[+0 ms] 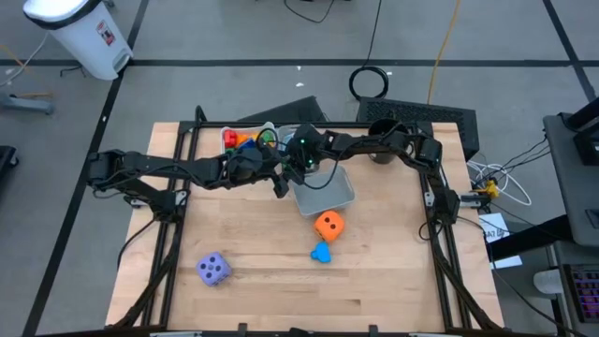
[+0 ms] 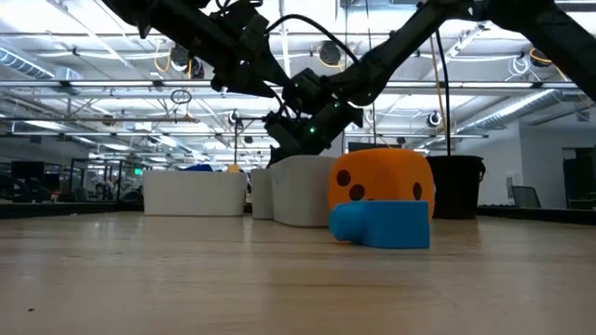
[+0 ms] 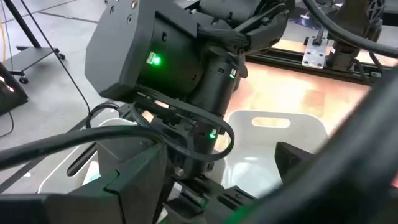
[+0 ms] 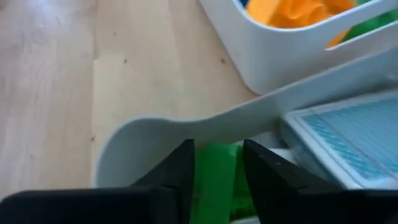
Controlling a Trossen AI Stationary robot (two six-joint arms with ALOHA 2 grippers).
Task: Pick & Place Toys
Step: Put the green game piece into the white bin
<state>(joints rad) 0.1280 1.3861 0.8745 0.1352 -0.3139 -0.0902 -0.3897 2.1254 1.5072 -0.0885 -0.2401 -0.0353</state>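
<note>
My right gripper [image 4: 217, 149] hangs over the grey bin [image 1: 339, 195] at its near-left corner, closing on a green block [image 4: 214, 180]. A pale blue patterned card [image 4: 348, 137] lies in that bin beside the fingers. My left gripper [image 1: 279, 180] waits open just left of the bin, close to the right arm's wrist [image 3: 186, 81]. The orange die [image 1: 328, 225] and a blue block [image 1: 321, 252] rest on the table nearer than the bin. The purple die [image 1: 213, 269] sits at the near left. The white bin [image 1: 245, 140] holds orange, red and green toys. My right gripper has the green block between its two fingers, which stand on the block's two opposite sides [image 4: 198, 174]. The fingers slant down from the far right. The block fills the gap at the fingertips and sits in front of the bin's inner wall [image 4: 143, 155]; its underside is hidden.
A black cup [image 1: 382, 154] stands at the far right of the table. The two arms are close together above the grey bin. The near half of the wooden table [image 1: 281, 300] holds only the two dice and the blue block.
</note>
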